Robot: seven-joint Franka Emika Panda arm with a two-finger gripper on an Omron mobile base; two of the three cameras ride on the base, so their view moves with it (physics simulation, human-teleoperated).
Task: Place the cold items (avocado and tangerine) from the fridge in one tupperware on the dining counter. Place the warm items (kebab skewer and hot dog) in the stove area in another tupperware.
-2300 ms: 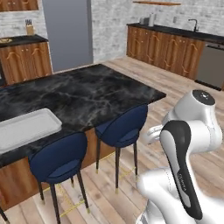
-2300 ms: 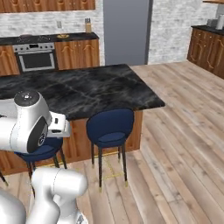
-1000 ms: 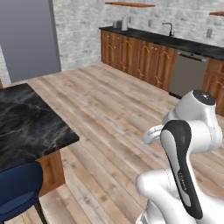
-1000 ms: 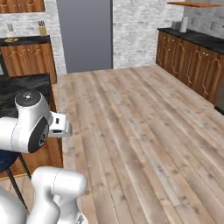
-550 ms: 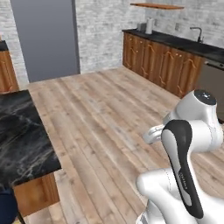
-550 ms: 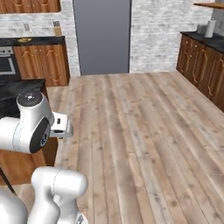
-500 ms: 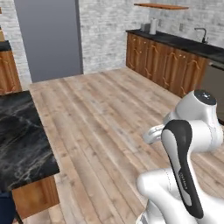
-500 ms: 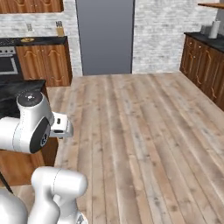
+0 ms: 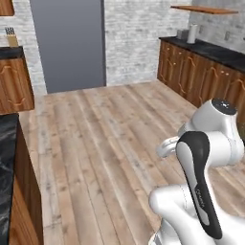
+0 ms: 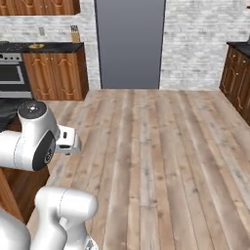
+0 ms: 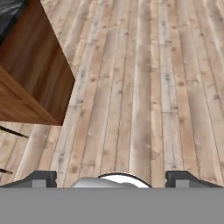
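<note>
Plank wood floor [image 10: 161, 146], white brick wall [image 10: 195, 44], wood cabinets [image 9: 201, 76], grey door [image 10: 129, 44] at back.

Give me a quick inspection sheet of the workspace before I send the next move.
Surface: bare wooden plank floor ahead; a corner of the dark marble island at the left edge.
Job's things: fridge, avocado, tangerine, kebab skewer, hot dog and tupperware, nothing seen.
Clutter: knife block on the counter beside the grey door; containers on the far right counter.
Grippers: pincer open, empty, pointing at the floor beside the island.
Cables: nothing seen.
Surroundings: brick walls, wooden cabinets, oven left of the grey door.
</note>
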